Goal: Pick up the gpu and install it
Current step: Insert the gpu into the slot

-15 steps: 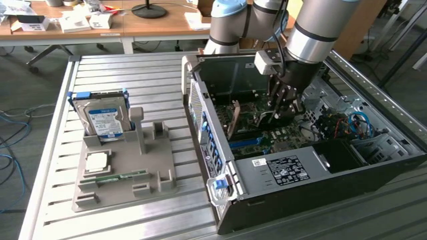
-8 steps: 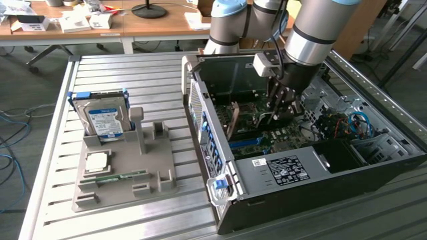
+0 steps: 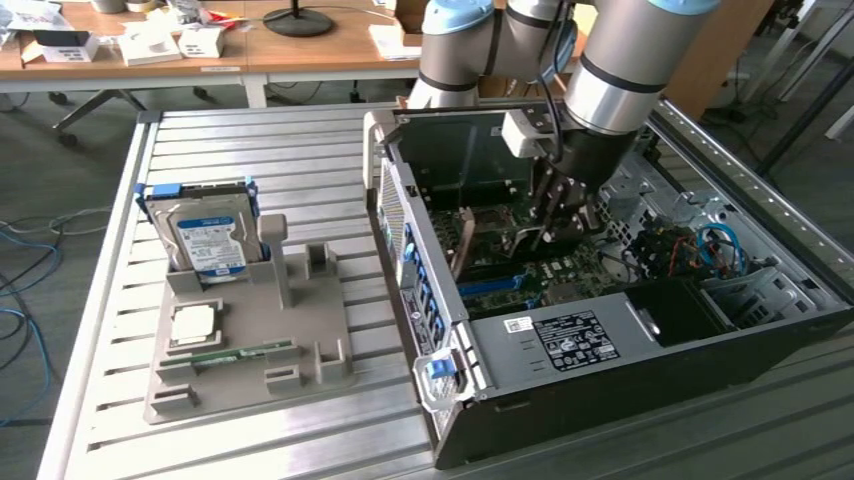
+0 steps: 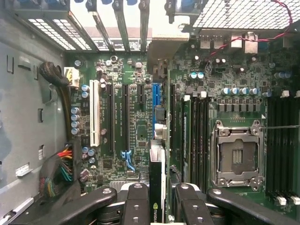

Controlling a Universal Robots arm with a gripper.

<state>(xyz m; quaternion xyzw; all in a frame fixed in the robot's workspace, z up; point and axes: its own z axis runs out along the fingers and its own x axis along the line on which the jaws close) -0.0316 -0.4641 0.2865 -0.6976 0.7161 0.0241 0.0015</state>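
- The gripper (image 4: 160, 193) is clamped on the gpu (image 4: 157, 168): the two black fingers (image 4: 138, 201) press on the card's flat faces, with the card seen edge-on between them
- The gpu is inside the open computer case (image 3: 601, 350), held just over the motherboard (image 4: 136, 140) and lifted clear of any table or stand
- From the hand the card reaches straight ahead, its long axis in line with the blue slot (image 4: 156, 101); it lies over the near part of that slot, between the black slots (image 4: 125, 117) on one side and the memory slots (image 4: 199, 136) on the other
- I cannot tell whether the card's lower edge touches the slot or hangs just above it
- The card looks thin and dark, with a green logo on the edge near the fingers and a paler, silvery patch farther along
- Beyond the slot's far end stand the case's rear bracket openings (image 4: 117, 23), where I judge the card's metal end has to meet the wall
- The processor socket (image 4: 236, 157) sits off to the side, well apart from the card
- In the exterior view the arm (image 3: 627, 60) comes down into the case from above; a hard drive (image 3: 207, 240) stands in a grey holder (image 3: 307, 330) on the exterior view's left, well apart
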